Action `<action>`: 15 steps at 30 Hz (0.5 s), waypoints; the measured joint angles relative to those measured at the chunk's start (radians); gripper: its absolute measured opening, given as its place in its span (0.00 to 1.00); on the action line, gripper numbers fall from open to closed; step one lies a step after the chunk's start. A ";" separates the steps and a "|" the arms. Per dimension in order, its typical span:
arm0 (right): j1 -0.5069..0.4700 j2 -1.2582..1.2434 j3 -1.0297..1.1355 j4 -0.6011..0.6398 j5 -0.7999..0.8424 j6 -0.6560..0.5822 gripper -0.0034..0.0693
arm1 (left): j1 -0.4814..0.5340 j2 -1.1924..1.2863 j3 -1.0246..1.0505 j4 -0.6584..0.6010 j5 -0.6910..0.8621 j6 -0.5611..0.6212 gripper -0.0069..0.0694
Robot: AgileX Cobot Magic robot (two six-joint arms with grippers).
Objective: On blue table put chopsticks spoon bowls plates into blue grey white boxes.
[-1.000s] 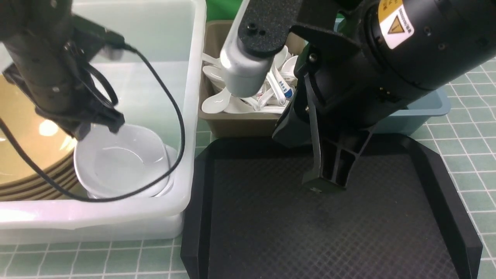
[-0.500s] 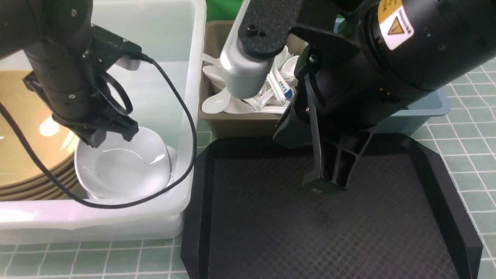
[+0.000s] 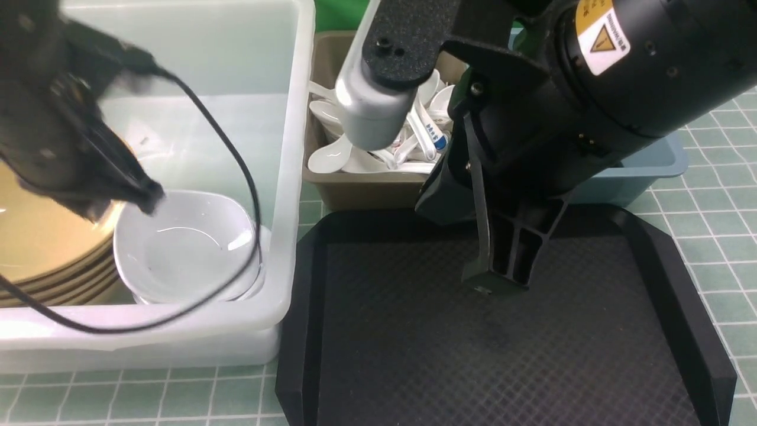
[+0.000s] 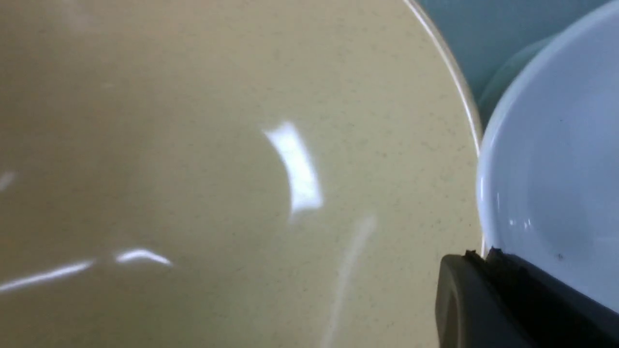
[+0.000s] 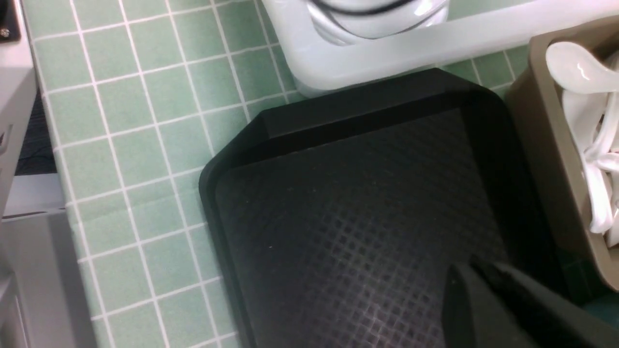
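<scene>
**Sorting looks close to done; both grippers closed, nothing carried**

Progress. At the left of the front view the white tub (image 3: 294, 177) holds the stacked plates (image 3: 35, 254) against its left side. The nested bowls (image 3: 189, 248) sit just beside them, at the tub's lower right corner. At upper centre the grey-brown bin (image 3: 366, 192) carries a heap of white spoons (image 3: 331, 157). The blue bin (image 3: 641, 171) at the right is mostly hidden behind the right arm, so we cannot tell whether the chopsticks are in it. We find no tableware on the black tray (image 3: 473, 367) or on the visible parts of the blue table (image 3: 715, 248). We judge the loading finished or nearly so, with only the chopsticks unconfirmed.

End effectors. The left gripper (image 3: 145, 198) is motion-blurred above the seam between the bowls and the top plate. Its jaws are pressed together. In the left wrist view one dark finger (image 4: 503, 304) lies at the plate's rim, but we cannot tell touching from just beside. We see nothing pinched.

The right gripper (image 3: 492, 285) hangs over the tray's middle with its jaws closed on nothing.
</scene>
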 joint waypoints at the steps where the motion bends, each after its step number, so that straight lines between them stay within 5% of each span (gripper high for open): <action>1: 0.000 0.000 0.000 0.000 0.002 -0.004 0.11 | 0.000 0.010 0.003 0.000 -0.008 -0.001 0.10; 15: 0.000 0.000 0.000 0.000 0.008 -0.007 0.11 | -0.075 0.075 0.004 0.004 -0.062 0.001 0.10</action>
